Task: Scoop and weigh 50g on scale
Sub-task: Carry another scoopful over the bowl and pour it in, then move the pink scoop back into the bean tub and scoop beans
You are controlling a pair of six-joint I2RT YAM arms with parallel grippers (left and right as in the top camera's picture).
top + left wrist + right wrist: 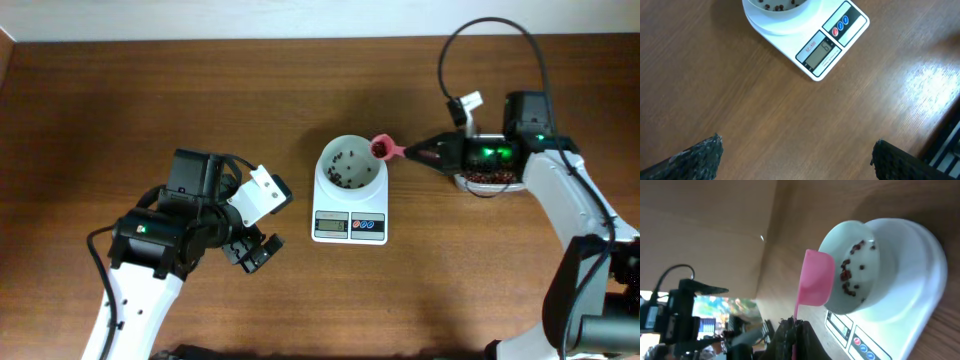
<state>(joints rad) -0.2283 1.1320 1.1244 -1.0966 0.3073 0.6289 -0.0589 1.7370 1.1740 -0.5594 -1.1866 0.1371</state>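
Right end effector (792,326) grips pink scoop (815,277); left end effector (253,250) wide; scale (856,22) display (819,51) legible.

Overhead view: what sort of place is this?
Probably a robotics lab bench, not a kitchen: two white-and-black robot arms, one holding a pink plastic scoop, work at a brown wooden table with a small white digital kitchen scale and a round white bowl of red beans.

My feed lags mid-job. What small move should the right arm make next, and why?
Probably ease the pink scoop a little further over the bowl and tip it. The right gripper holds it at the rim, seemingly loaded, and only a few beans lie in the bowl on the scale.
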